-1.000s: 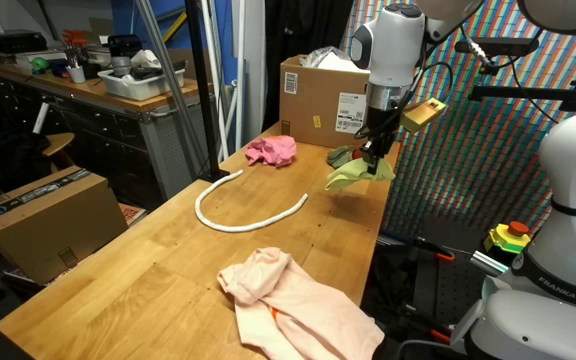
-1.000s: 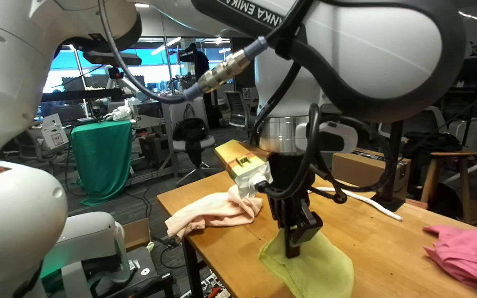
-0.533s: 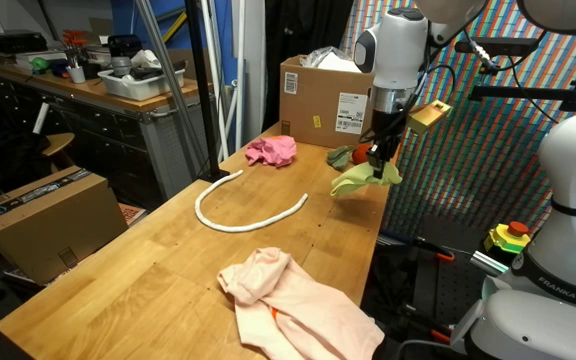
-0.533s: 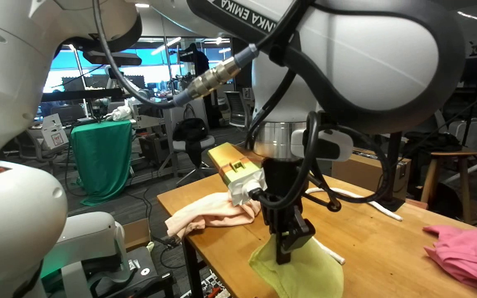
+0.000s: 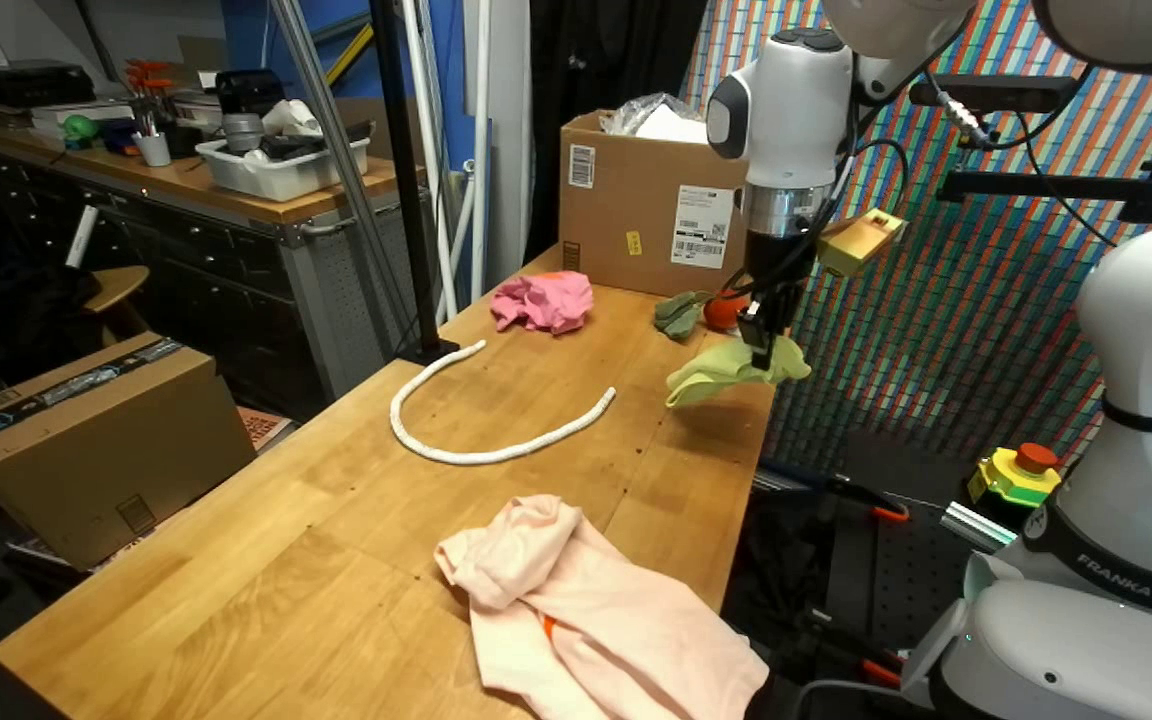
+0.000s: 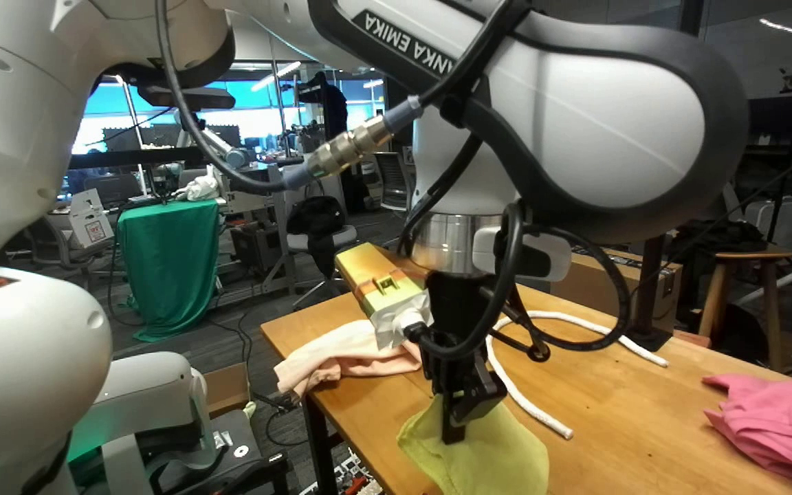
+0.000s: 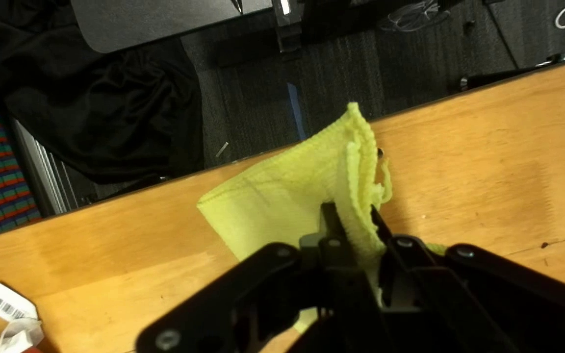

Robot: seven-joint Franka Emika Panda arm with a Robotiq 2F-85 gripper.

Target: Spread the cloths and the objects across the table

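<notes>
I had the long light-wood butcher-block table [image 5: 266, 560] to move over: a broad bare stretch toward the lower left of an exterior view, and a narrower strip along the right-hand edge there. My white robot arm [image 6: 595, 137] hung over the far part of that strip, hiding one side of the brown cardboard box [image 5: 626, 210] that stood across the far end. The rumpled pale peach-beige cloth [image 5: 626, 630] lay at the near end, lapping past that right-hand edge and cut off at the bottom of the frame. The crumpled bright pink cloth [image 6: 774, 430] lay close to the opposite edge, its side cropped in an exterior view. The soft yellow-green cloth [image 7: 282, 196] hung over the wood, one corner overlapping the table edge in the wrist view; whether its lowest part touched, I couldn't tell. My black gripper [image 7: 351, 208] held a fold of it, fingers [image 7: 332, 223] pinched narrow on the fabric. The thick white cord [image 5: 466, 458] lay in a U around bare wood. The small red and green item [image 5: 691, 312] sat near the box, partly behind the gripper, its shape hard to make out
</notes>
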